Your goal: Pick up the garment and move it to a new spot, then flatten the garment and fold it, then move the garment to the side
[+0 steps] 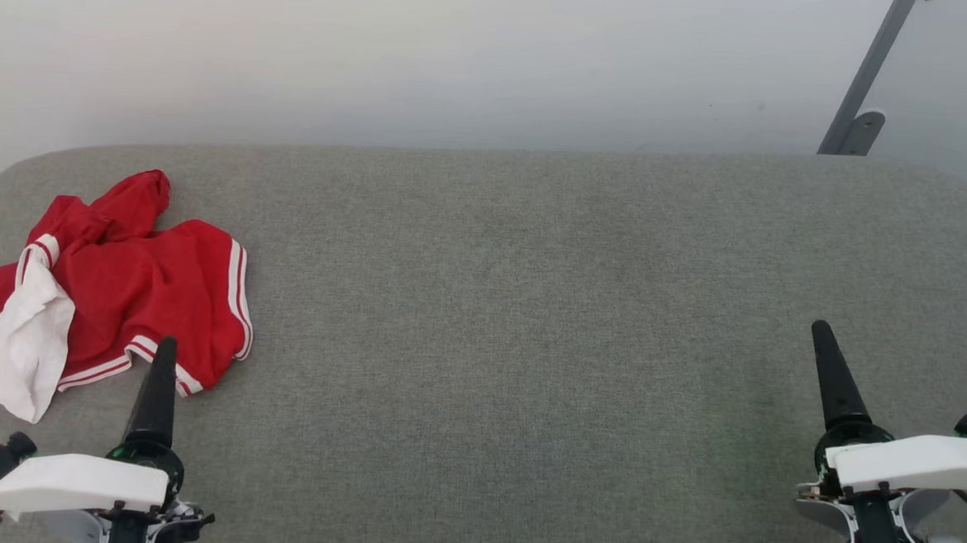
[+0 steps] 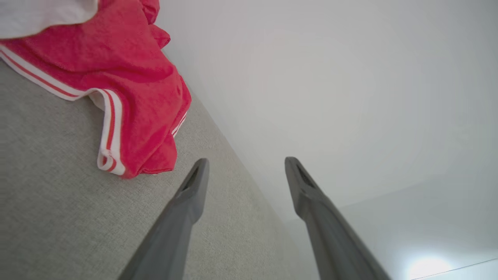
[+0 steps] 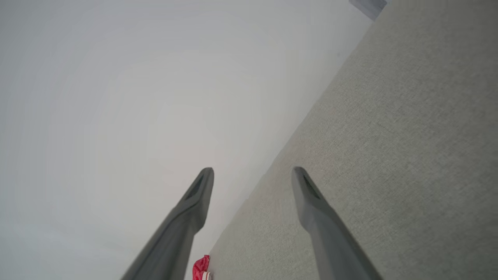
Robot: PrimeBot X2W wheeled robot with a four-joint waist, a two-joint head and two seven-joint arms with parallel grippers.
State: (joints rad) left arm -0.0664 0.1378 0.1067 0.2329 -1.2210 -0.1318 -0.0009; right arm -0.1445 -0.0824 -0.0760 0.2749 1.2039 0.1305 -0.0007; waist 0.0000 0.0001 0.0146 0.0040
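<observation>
Left fingers point(image 2: 190, 198) first: in the left wrist view we see them spread wide, nothing between them, hovering over the grey fabric counter point(image 1: 490, 305). Just off their tips lies the garment point(image 1: 143, 287), close but not gripped. From the head view it sits at the counter's far left, towards the back edge, in a crumpled heap. We make out bright red cloth, one white panel spilling out at the front left, and red-and-white striped trim curling along the hem and a cuff. It is so bunched that its front folds in on itself, and we cannot read its full outline. Its left side is cut off by the picture's edge, and the left wrist view clips its top.

In the head view each arm shows us one dark finger, the second lined up behind it. The left tip overlaps the striped hem there, though the wrist view puts it clear of the cloth.

Across the bare middle of the counter to the right fingers point(image 3: 313, 210): fully parted too, empty, well apart from the heap. Low in that wrist view we catch a small red scrap of the garment, too tiny to detail.

A grey metal bracket point(image 1: 859, 130) stands at the far right, its top out of frame.
</observation>
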